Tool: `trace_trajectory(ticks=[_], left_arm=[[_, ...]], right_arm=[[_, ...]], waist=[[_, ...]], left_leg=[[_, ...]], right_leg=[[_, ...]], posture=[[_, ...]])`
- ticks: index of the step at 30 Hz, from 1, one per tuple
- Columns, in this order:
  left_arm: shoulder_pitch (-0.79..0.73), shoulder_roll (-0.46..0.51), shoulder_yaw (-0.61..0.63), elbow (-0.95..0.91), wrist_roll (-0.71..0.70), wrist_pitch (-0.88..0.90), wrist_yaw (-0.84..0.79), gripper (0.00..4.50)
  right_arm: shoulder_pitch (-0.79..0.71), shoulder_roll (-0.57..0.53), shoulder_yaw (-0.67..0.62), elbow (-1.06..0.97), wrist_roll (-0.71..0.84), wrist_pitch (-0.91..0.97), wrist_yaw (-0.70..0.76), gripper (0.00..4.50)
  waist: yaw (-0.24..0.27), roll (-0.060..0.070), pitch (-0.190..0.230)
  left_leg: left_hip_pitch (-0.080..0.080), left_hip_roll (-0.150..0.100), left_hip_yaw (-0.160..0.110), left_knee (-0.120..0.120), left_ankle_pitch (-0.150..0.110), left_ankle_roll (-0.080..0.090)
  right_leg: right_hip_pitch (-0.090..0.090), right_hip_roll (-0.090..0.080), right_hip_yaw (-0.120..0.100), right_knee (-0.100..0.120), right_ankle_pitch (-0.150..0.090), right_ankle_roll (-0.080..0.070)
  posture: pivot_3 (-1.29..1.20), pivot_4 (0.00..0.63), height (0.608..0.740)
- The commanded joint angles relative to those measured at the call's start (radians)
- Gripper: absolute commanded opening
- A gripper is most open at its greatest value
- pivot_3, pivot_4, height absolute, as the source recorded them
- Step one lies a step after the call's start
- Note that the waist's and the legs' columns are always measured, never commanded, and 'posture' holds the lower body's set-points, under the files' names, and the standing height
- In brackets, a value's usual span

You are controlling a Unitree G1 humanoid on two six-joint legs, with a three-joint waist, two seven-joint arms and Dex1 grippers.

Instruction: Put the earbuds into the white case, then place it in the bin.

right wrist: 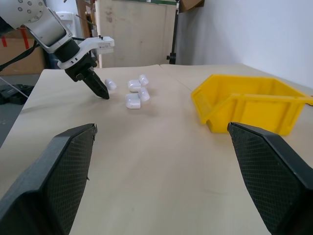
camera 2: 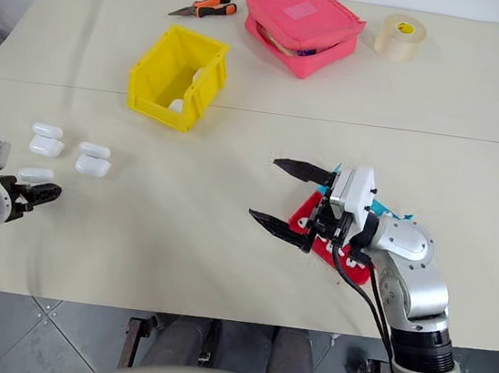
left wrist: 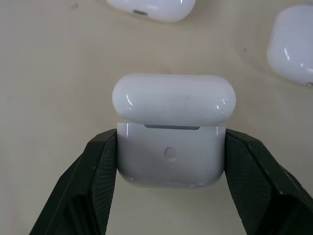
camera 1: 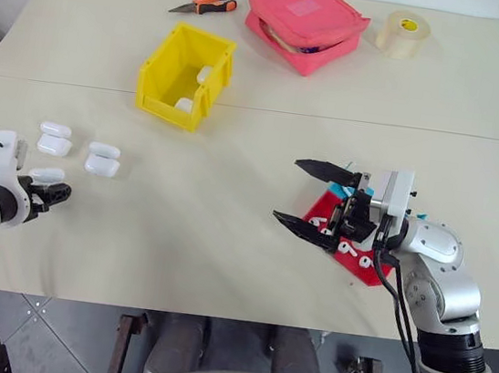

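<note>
The left gripper (left wrist: 171, 161) sits low at the left edge of the bench (camera 1: 224, 238). Its two black fingers (left wrist: 85, 191) are squeezed on a white case (left wrist: 171, 152), one finger on each side of the bottom half. The lid of this case is swung wide open. In the head views, the case looks like a small white lump at the fingertips, right down by the bench.

Two more white cases (camera 1: 78, 150) lie close together on the bench, just past the left gripper. They are both open, side by side.

The right gripper (camera 1: 308, 194) hangs above the bench on the right side and points toward the left. Its fingers are spread wide apart and hold nothing. Right behind it lies a red and blue tray (camera 1: 351, 255), partly hidden by the arm. Small white earbuds (camera 1: 346, 249) lie on the red part of the tray.

The yellow bin (camera 1: 166, 84) stands farther back, left of the middle, well apart from both grippers. Two small white things lie inside it, but I cannot tell what they are.

At the far side of the bench are a pink zip pouch (camera 1: 305, 19), a roll of tape (camera 1: 402, 34) and orange-handled pliers (camera 1: 205, 3).
</note>
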Motion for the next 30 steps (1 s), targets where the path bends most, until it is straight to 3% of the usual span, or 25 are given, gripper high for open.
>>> trace_trajectory(ticks=[1,2,3,17,24,29,30], left_arm=[[-0.003,-0.02,0.022,-0.022,0.032,0.062,0.013,4.09],[-0.009,-0.025,0.026,-0.022,0.036,0.069,0.017,4.41],[-0.012,-0.028,0.028,-0.022,0.041,0.073,0.019,4.46],[0.012,-0.039,0.026,-0.036,0.027,0.075,0.042,4.46],[0.048,-0.027,0.035,-0.052,0.003,0.075,0.043,2.81],[0.059,-0.024,0.065,-0.085,-0.025,0.075,-0.007,2.81],[0.062,-0.039,0.072,-0.119,-0.05,0.008,-0.052,2.81]], right_arm=[[-0.018,0.01,0.002,-0.012,0.013,-0.003,0.006,4.5],[-0.02,0.011,0.002,-0.013,0.014,-0.001,0.006,4.5],[-0.021,0.011,0.003,-0.014,0.014,0.001,0.007,4.5],[0.0,0.017,0.004,-0.036,0.016,0.004,-0.005,4.5],[0.002,0.023,0.005,-0.033,0.014,0.004,-0.004,4.5],[-0.002,0.026,0.009,-0.03,0.012,0.005,-0.005,4.5],[-0.002,0.026,0.009,-0.031,0.012,0.005,-0.005,4.5]], waist=[[0.003,0.0,0.0],[0.004,0.0,0.0],[0.004,0.0,0.0],[0.004,0.0,0.0],[-0.001,0.0,0.0],[0.0,0.0,0.0],[0.001,0.0,0.0]], left_leg=[[0.0,0.0,0.0,0.0,0.0,0.0],[0.0,0.0,0.0,0.0,0.0,0.0],[0.0,0.0,0.0,0.0,0.0,0.0],[0.0,0.0,0.0,0.0,0.0,0.0],[0.0,0.0,0.0,0.0,0.0,0.0],[0.001,0.0,0.001,0.0,0.0,0.0],[0.001,0.001,0.001,0.0,0.0,-0.001]], right_leg=[[0.0,0.0,0.0,0.0,0.0,0.0],[0.0,0.0,0.0,0.0,0.0,0.0],[0.0,0.0,0.0,0.0,0.0,0.0],[0.0,0.0,0.0,0.0,0.0,0.0],[0.0,0.0,0.0,0.0,0.0,0.0],[0.0,0.0,0.0,0.0,0.0,0.0],[0.0,0.0,0.0,0.0,0.0,0.0]], posture=[[0.0,0.15,0.74],[0.0,0.15,0.74],[0.0,0.15,0.74],[0.0,0.15,0.74],[0.0,0.15,0.74],[0.0,0.15,0.74],[0.0,0.15,0.74]])
